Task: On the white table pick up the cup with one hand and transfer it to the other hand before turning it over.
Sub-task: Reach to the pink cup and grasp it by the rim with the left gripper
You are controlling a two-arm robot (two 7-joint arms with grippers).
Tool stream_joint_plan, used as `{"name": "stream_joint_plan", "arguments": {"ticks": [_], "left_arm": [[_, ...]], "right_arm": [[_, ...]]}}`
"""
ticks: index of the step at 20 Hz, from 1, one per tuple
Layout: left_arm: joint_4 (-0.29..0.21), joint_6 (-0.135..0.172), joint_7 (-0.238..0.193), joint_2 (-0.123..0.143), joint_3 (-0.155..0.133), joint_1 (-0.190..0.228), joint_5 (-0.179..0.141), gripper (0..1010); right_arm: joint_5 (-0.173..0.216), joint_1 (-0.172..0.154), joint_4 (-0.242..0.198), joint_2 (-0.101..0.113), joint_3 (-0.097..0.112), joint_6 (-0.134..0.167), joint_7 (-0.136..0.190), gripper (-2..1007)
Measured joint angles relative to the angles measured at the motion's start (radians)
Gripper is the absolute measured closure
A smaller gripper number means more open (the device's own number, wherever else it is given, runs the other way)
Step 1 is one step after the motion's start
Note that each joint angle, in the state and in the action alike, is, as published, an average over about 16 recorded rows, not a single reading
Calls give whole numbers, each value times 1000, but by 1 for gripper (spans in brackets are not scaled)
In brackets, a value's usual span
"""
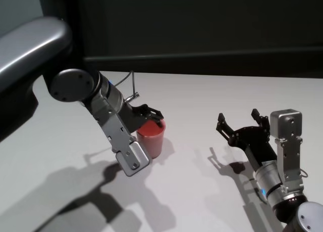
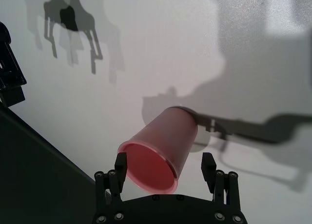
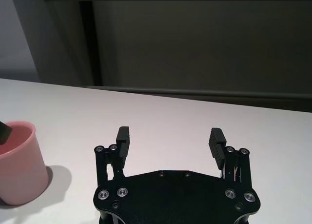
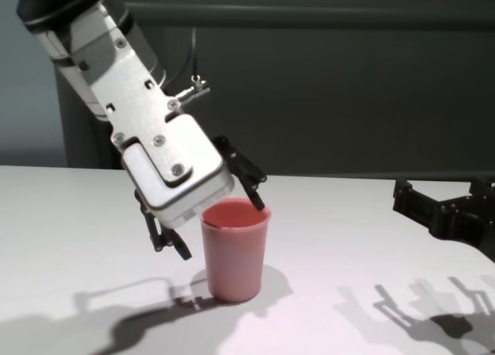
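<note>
Pink, smooth, tapered plastic cup (image 4: pixel 234 250) stands upright on the matte white table (image 1: pixel 202 100), left of centre; left gripper (image 4: pixel 207 204) straddles its rim, jaws released. Right gripper (image 1: pixel 241 126), well apart, spread and empty.

Light is coming from above and behind, throwing doubled, soft-edged shadows of both arms toward the near edge of the white table (image 1: pixel 202 95). The cup (image 1: pixel 151 137) is casting a short shadow beside itself. The wall behind the table is staying dim. No glare is showing; the nearest arm housing is looking slightly soft.

Dark wall panel (image 1: pixel 202 25) behind, horizontal ledge (image 1: pixel 202 54)
</note>
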Motion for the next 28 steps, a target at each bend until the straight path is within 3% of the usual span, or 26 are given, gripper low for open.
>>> {"name": "stream_joint_plan", "arguments": {"ticks": [13,28], "left_arm": [[96,-3,-2,-34,41,-41,14,9],[120,6,-13,-18,75,-55,-3,9]], "right_arm": [[0,0,0,0,0,0,0,3],[0,0,0,0,0,0,0,3]]}}
